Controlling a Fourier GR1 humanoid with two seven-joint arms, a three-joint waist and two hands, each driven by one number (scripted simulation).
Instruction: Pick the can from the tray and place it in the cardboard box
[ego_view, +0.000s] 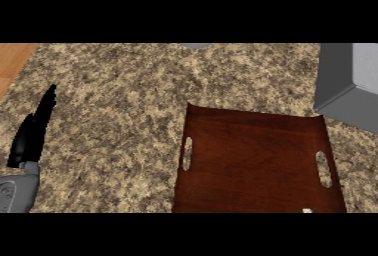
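Note:
A dark brown wooden tray (255, 160) with two slot handles lies on the speckled granite counter, right of centre, and no can shows on it. A tiny white spot (308, 210) sits at the tray's lower right edge; I cannot tell what it is. A grey box (347, 82) stands at the upper right, its corner and inner wall showing. My left hand (33, 130) rests at the left edge, fingers straight and pointing up, holding nothing. The right hand is out of view, and no can is visible anywhere.
Granite counter (118, 110) stretches between my left hand and the tray. A strip of wooden surface (13, 60) shows at the top left corner. A small grey shape (196, 45) peeks in at the top edge.

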